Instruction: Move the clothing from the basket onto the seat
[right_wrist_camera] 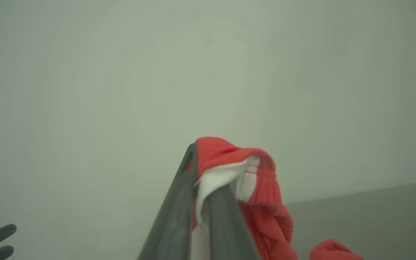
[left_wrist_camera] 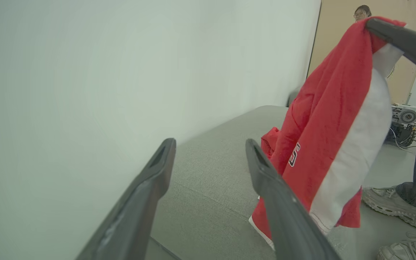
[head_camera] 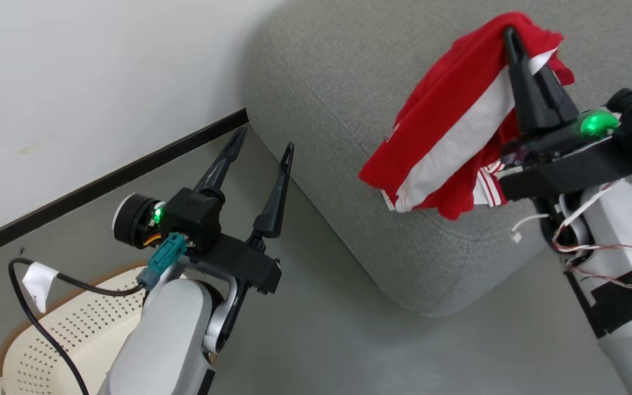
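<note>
My right gripper (head_camera: pixel 509 34) is shut on a red piece of clothing (head_camera: pixel 447 126) with a white panel and striped trim, holding it up over the grey seat (head_camera: pixel 338 82). The garment hangs free below the fingers, its lower hem near the seat's front edge. In the right wrist view the shut gripper (right_wrist_camera: pixel 202 173) pinches red and white clothing (right_wrist_camera: pixel 265 209). My left gripper (head_camera: pixel 265 140) is open and empty, left of the seat, over the floor. The cream basket (head_camera: pixel 69 334) sits at the lower left under my left arm. In the left wrist view the clothing (left_wrist_camera: pixel 323 144) hangs beyond the open gripper (left_wrist_camera: pixel 211 144).
A white wall (head_camera: pixel 74 82) with a black baseboard runs behind the seat. A small red fold of the clothing hangs over the seat cushion. A person's sneakered feet (left_wrist_camera: pixel 395 202) stand on the floor past the seat, with equipment (left_wrist_camera: pixel 403 119) behind. Grey floor (head_camera: pixel 349 340) lies before the seat.
</note>
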`<state>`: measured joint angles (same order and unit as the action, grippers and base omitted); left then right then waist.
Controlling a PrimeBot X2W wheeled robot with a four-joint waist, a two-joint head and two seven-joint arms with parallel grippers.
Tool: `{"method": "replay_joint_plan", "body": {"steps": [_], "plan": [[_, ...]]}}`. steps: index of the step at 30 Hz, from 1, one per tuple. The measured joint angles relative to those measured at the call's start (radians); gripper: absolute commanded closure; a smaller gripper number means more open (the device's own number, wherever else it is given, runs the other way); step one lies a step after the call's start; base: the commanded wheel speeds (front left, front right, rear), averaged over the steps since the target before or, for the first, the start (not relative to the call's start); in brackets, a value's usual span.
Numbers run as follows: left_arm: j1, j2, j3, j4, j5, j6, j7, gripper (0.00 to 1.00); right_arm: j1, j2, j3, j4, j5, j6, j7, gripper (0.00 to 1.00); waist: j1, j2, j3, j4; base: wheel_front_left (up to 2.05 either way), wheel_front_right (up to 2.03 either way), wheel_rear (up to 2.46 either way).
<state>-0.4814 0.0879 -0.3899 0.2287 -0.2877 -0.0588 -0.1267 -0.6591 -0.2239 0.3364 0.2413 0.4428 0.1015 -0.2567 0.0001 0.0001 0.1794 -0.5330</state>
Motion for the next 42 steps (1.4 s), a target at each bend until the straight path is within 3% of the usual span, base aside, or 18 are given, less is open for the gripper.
{"method": "replay_joint_plan", "body": {"steps": [13, 26, 42], "plan": [[0.004, 0.021, -0.008, -0.030, 0.008, 0.006, 0.012, 0.00, -0.136, -0.096, -0.108, 0.152, 0.014, 0.006, 0.000, 1.00, 0.0000, 0.0000, 0.053, 0.008, 0.00, 0.00, 0.00], [0.003, 0.042, -0.021, -0.053, 0.027, 0.005, 0.049, 0.00, -0.218, -0.138, -0.183, 0.291, 0.016, 0.005, 0.000, 1.00, 0.0000, 0.0000, 0.128, 0.040, 0.00, 0.00, 0.00], [-0.008, 0.077, -0.029, -0.104, 0.045, 0.001, 0.102, 0.00, -0.299, -0.218, -0.296, 0.405, 0.034, -0.022, 0.000, 1.00, 0.0001, -0.0001, 0.245, 0.078, 0.00, 0.00, 0.00]]}}
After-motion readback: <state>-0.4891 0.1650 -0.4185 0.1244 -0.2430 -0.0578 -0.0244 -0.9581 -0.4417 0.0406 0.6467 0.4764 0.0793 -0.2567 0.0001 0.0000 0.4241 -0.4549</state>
